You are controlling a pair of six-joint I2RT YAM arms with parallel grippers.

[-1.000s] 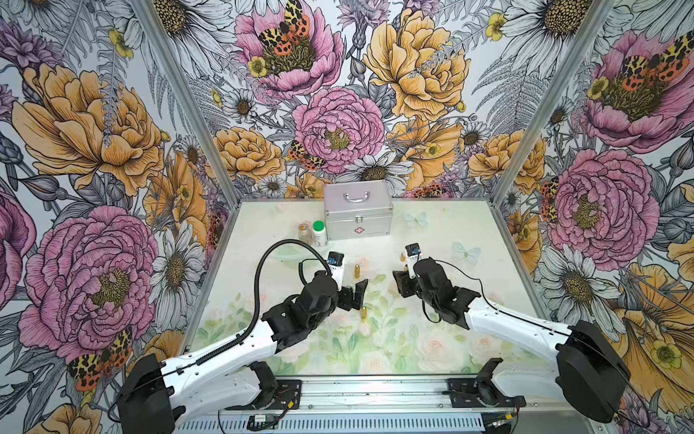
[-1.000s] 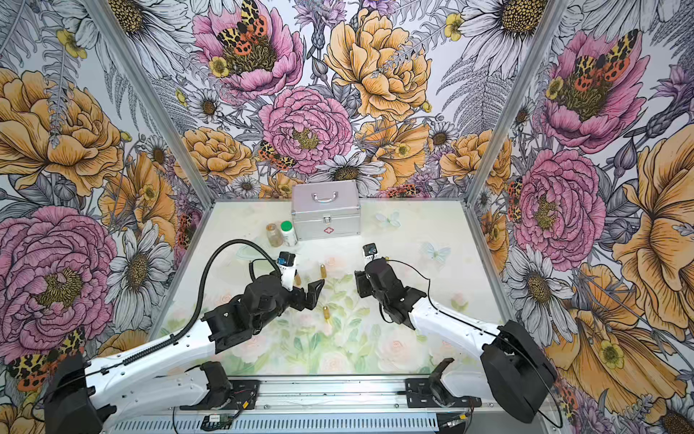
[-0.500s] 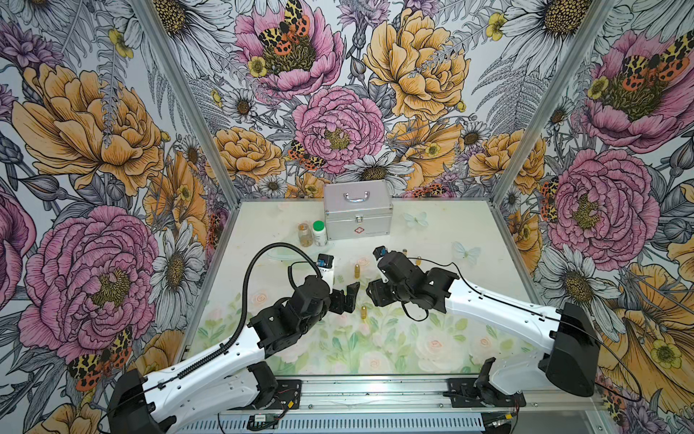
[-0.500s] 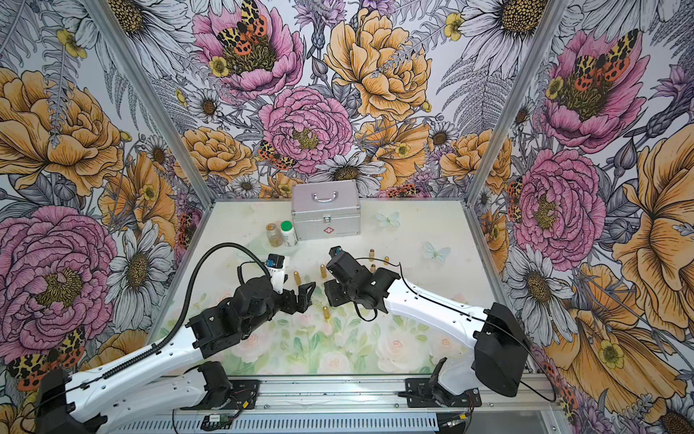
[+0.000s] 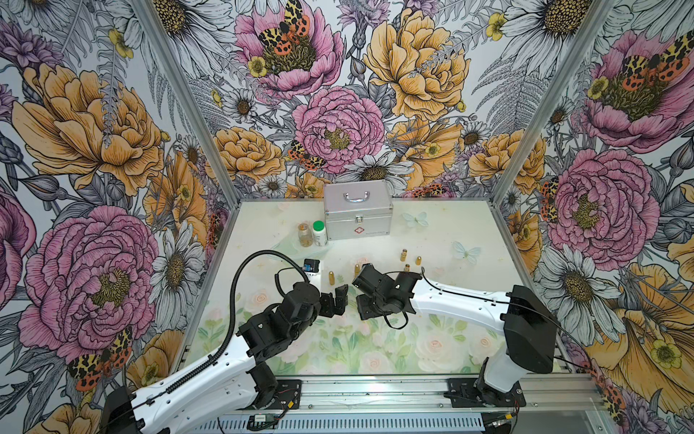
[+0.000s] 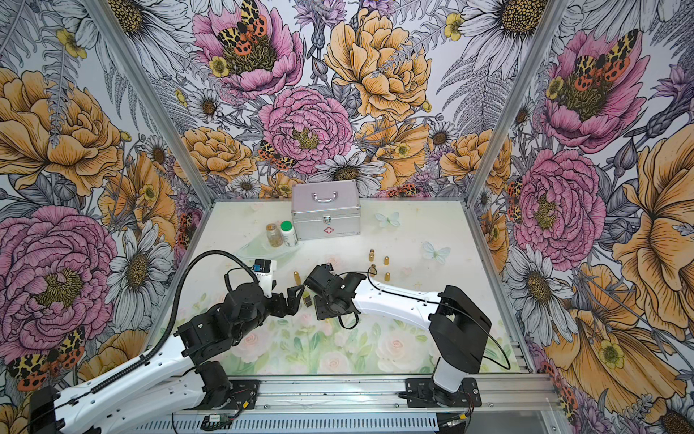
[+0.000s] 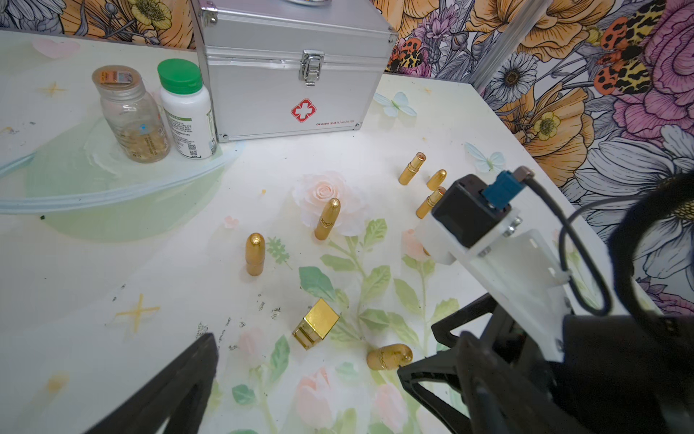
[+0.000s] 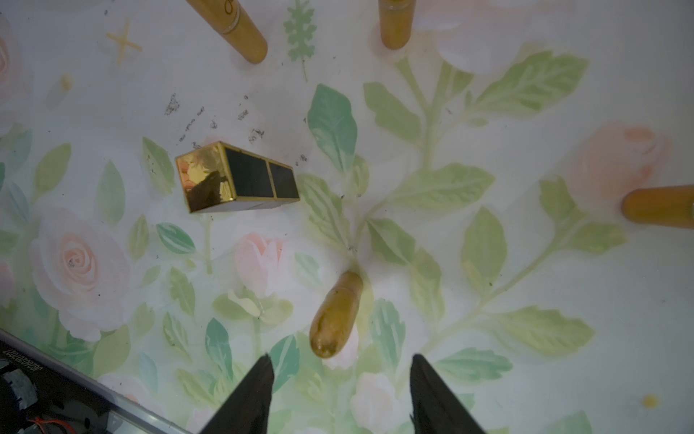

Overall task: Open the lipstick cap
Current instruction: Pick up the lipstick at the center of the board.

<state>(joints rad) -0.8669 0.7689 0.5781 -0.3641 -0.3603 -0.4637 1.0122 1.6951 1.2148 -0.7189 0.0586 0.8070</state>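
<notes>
A gold bullet-shaped lipstick (image 8: 335,313) stands upright on the floral table, also seen in the left wrist view (image 7: 388,357). My right gripper (image 8: 340,362) hovers just short of it, open, with nothing between its fingers. Beside it stands a square lipstick (image 8: 236,178) with a gold cap and black body, visible between both grippers in a top view (image 6: 307,297). My left gripper (image 7: 330,375) is wide open and empty, facing the right gripper (image 5: 356,295) across the square lipstick (image 7: 315,323). Both left fingers show in the left wrist view.
Two gold lipsticks stand behind the grippers (image 5: 331,277) (image 5: 356,269), and four more stand at the back right (image 5: 403,254). A silver first-aid case (image 5: 357,216) sits at the back wall with a clear bottle (image 5: 305,235) and a green-capped bottle (image 5: 319,233) beside it.
My right arm has swung left and down over the standing lipstick, coming close to the left gripper. The left gripper has drawn back slightly to the left and stayed open.
</notes>
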